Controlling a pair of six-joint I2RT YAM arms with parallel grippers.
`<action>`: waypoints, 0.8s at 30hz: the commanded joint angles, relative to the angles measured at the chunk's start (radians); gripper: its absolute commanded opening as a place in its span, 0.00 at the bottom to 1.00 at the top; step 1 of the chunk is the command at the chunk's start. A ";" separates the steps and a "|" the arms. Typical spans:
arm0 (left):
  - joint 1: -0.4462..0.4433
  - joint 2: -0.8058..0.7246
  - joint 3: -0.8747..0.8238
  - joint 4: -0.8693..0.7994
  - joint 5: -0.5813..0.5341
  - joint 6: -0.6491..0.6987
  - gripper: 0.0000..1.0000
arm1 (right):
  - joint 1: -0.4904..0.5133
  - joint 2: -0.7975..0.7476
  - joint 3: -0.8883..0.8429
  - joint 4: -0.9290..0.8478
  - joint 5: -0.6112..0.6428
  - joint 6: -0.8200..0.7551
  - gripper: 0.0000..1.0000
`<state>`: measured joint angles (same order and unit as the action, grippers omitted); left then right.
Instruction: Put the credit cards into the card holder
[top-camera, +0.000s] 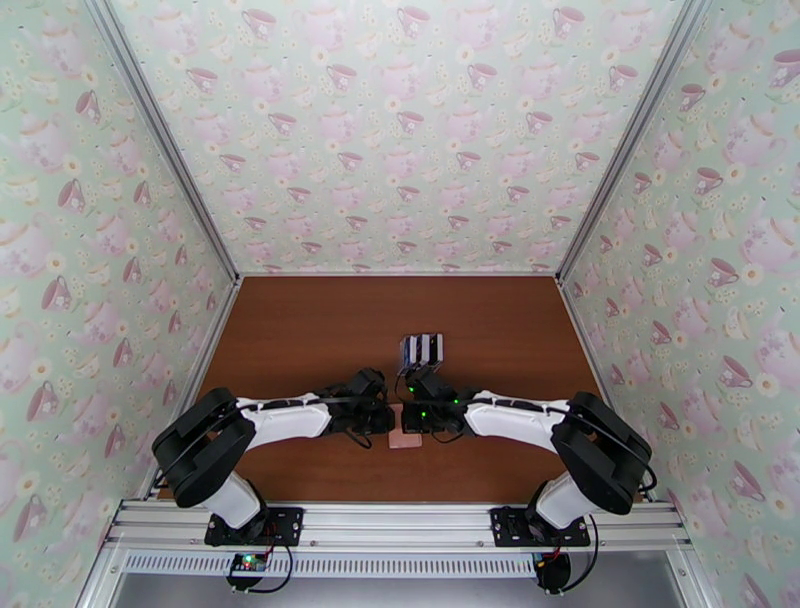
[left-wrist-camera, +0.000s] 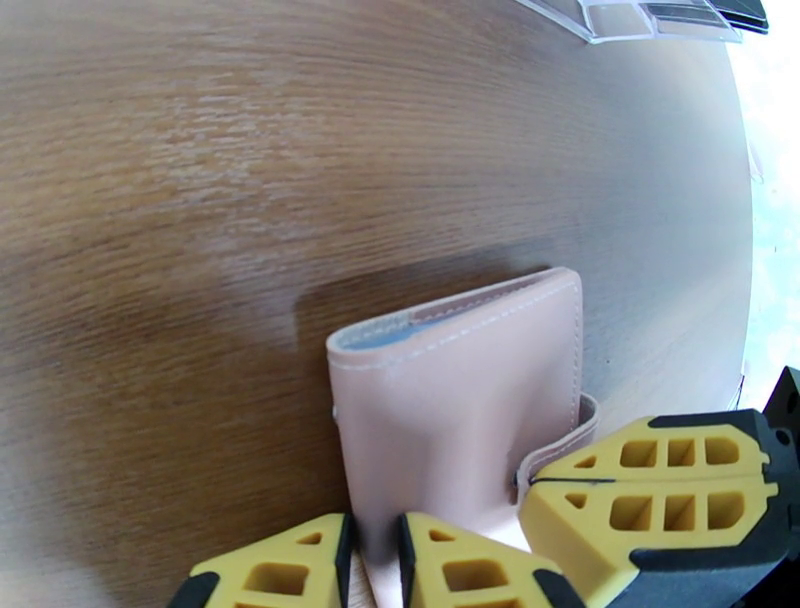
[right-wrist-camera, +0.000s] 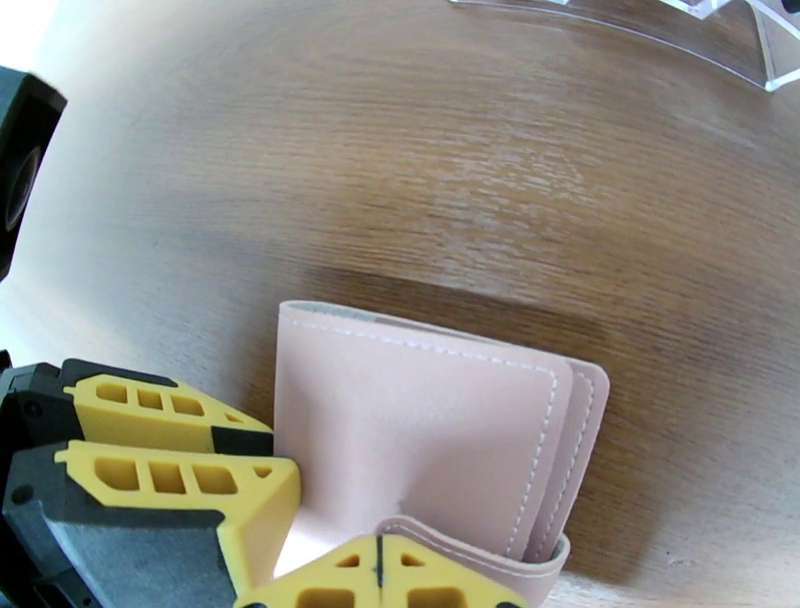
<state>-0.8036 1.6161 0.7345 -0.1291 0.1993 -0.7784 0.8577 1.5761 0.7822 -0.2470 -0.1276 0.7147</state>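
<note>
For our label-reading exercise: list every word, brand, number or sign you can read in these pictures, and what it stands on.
No text is readable.
The dusty-pink folding card holder shows no lettering.
The black and white cards in the clear slotted plastic rack are too small to read.

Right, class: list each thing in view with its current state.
card holder: folded closed, gripped from both sides.
snap tab: curled up, pinched.
left pincer: shut on the card holder's edge.
right pincer: shut on the snap tab.
credit cards: standing in the clear rack.
</note>
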 joint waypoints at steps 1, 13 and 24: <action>0.010 0.001 -0.016 -0.023 -0.002 0.010 0.22 | -0.018 0.060 -0.024 -0.096 0.064 0.007 0.00; 0.014 -0.001 -0.020 -0.024 -0.006 0.010 0.22 | -0.039 0.064 -0.034 -0.067 0.013 0.012 0.00; 0.026 0.009 -0.016 -0.023 -0.003 0.017 0.22 | -0.040 0.051 -0.040 0.017 -0.070 0.039 0.18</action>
<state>-0.7902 1.6161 0.7345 -0.1291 0.2001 -0.7776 0.8288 1.5909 0.7792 -0.2092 -0.2077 0.7334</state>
